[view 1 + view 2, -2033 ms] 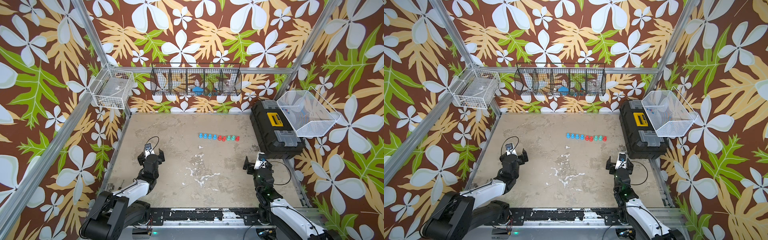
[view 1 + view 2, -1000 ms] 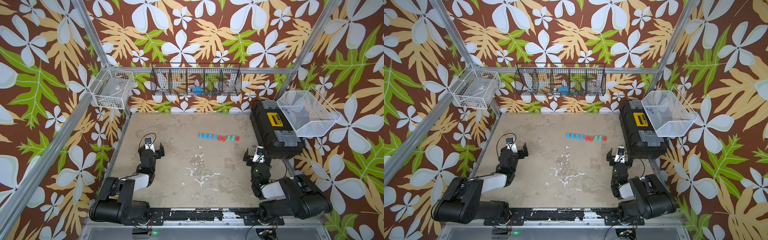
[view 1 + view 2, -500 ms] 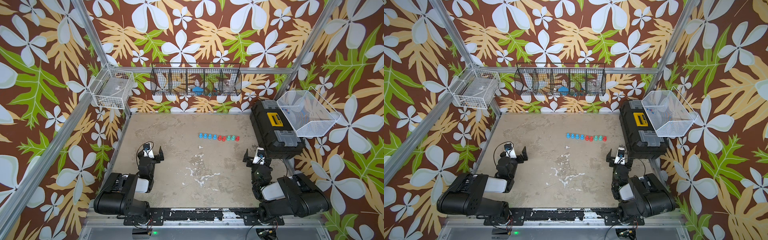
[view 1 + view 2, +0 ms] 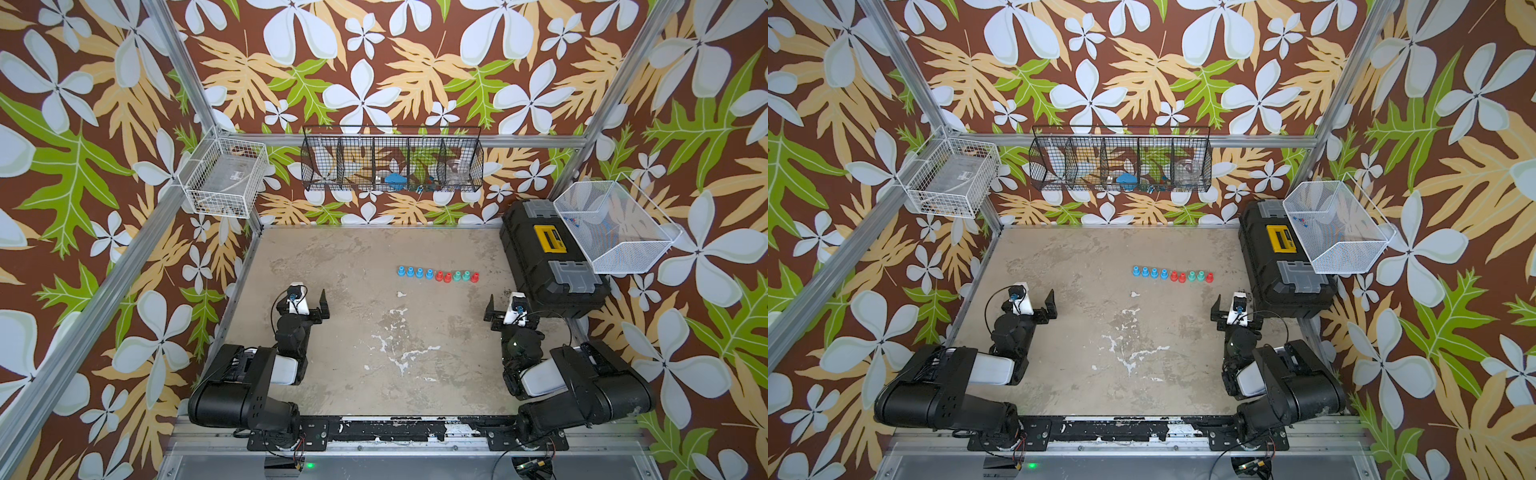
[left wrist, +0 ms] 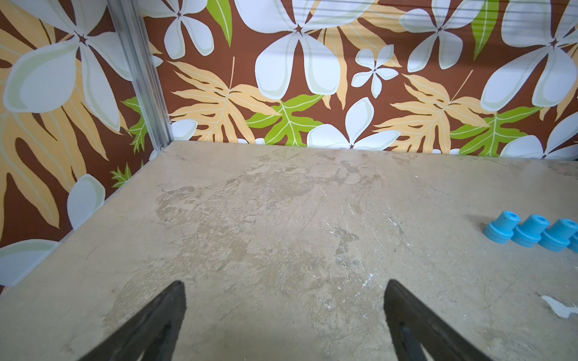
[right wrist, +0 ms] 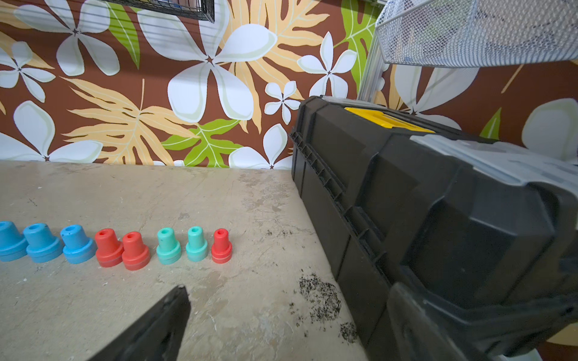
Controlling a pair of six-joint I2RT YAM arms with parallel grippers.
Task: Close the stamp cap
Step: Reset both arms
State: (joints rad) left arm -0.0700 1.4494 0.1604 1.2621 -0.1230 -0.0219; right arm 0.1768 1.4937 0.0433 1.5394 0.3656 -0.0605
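A white wire basket [image 4: 224, 183] hangs on the left wall. Below it the left arm [image 4: 293, 332] is folded at the front-left of the tabletop [image 4: 365, 257], its jaws spread wide over bare surface and holding nothing. A black wire rack [image 4: 392, 164] with several compartments is fixed to the back wall. The stamps [image 4: 436, 275] stand upright in a straight row on the tabletop, right of centre and toward the back: four blue, two red, two teal, one red. They are well apart from both arms. Whether every cap is fully seated I cannot tell. The right arm [image 4: 519, 345] is folded at the front-right, jaws spread and empty, just beside a black toolbox [image 4: 540, 266]. A white mesh bin [image 4: 615, 232] on the right wall overhangs the toolbox.
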